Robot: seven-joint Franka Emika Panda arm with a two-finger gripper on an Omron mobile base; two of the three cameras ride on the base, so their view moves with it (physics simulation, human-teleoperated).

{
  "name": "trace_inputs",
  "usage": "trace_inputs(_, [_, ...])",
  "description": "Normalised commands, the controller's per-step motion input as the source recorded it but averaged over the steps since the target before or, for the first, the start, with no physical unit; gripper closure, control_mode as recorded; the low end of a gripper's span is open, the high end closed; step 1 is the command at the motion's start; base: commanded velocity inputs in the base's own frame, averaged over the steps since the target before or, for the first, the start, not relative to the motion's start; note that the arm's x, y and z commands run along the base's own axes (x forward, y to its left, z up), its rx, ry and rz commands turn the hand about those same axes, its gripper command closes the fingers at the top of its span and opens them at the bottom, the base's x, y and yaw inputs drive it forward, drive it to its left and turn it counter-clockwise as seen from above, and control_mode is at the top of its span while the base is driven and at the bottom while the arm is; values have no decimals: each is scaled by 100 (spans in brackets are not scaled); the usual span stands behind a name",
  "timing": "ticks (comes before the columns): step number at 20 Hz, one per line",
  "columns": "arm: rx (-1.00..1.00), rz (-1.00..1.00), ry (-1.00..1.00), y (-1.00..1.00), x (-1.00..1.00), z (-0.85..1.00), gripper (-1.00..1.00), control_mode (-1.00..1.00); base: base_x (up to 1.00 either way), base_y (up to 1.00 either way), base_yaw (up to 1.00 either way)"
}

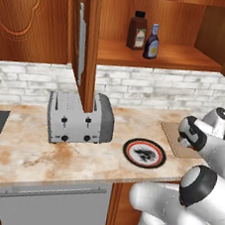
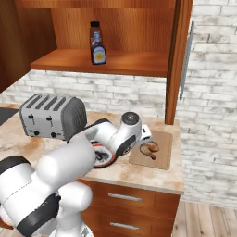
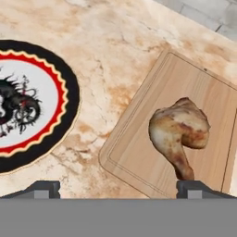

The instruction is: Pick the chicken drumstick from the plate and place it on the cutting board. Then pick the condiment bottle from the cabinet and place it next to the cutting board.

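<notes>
The golden-brown chicken drumstick [image 3: 178, 132] lies on the light wooden cutting board [image 3: 134, 143], free of any grip. My gripper [image 3: 120, 189] hovers just above the board's near edge, jaws wide open with nothing between them. Left of the board sits the black-rimmed plate [image 3: 70, 99] with nothing on it. From the right base view the drumstick [image 2: 149, 148] rests on the board [image 2: 163, 155] beside my wrist. The condiment bottle [image 1: 152, 42], dark with a blue neck, stands on the shelf of the cabinet [image 1: 166, 58].
A taller brown bottle [image 1: 137, 31] with a black cap stands right beside the condiment bottle. The cabinet door [image 1: 86, 41] hangs open above a silver toaster [image 1: 79, 118]. A brick wall backs the marble counter [image 1: 25, 148].
</notes>
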Motion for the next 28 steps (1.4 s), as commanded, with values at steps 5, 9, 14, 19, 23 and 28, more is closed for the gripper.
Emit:
trace_inputs(5, [2, 0, -12, 29, -30, 2, -100, -100, 0, 0, 0])
trace_inputs(9, [1, -1, -11, 32, -27, 7, -100, -100, 0, 0, 0])
trace_inputs(14, [2, -2, -6, 31, -22, 19, -100, -100, 0, 0, 0])
trace_inputs(19, [3, -4, -5, 26, -17, 31, -100, -100, 0, 0, 0])
trace_inputs(23, [4, -7, -3, 24, -11, 30, -100, -100, 0, 0, 0])
trace_inputs(28, [5, -8, -1, 21, -13, 19, -100, -100, 0, 0, 0])
